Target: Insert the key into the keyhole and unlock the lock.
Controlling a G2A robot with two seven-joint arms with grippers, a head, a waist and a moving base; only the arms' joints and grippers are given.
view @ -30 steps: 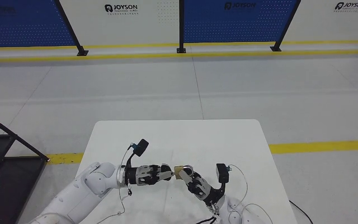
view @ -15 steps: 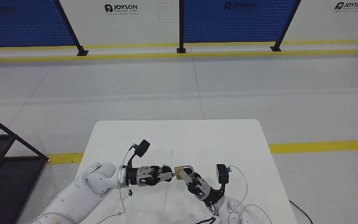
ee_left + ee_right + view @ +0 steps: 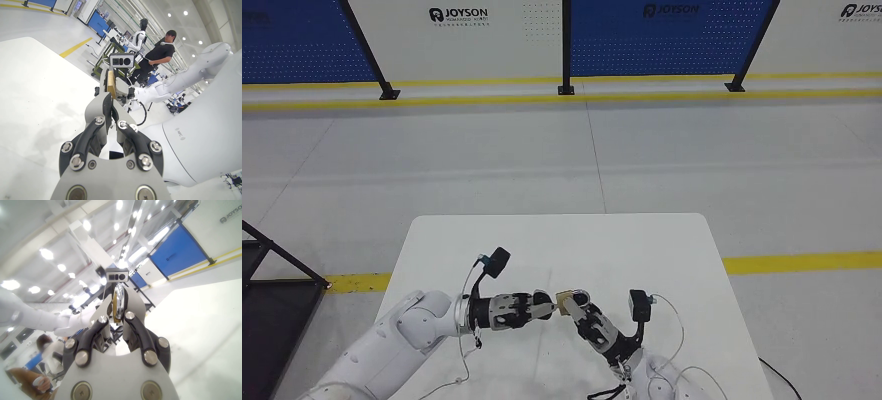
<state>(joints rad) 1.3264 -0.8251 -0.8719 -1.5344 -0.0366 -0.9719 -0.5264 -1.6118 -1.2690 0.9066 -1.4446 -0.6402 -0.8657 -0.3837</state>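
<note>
Two grippers converge on one lock, held off the table.
Right gripper (image 3: 121,298) is clamped on the lock (image 3: 119,303), pinching its brass body and shackle edge-on, with the table (image 3: 662,250) below the lock. This presumably steadies the lock for alignment. Left gripper (image 3: 109,99) faces the lock, fingers pressed together and tips touching its brass body. The key is hidden between the pads, so insertion cannot be confirmed.

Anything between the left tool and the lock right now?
Nothing visible. The left tool is shut, with its tips right at the end of the brass lock, which the right tool holds.
</note>
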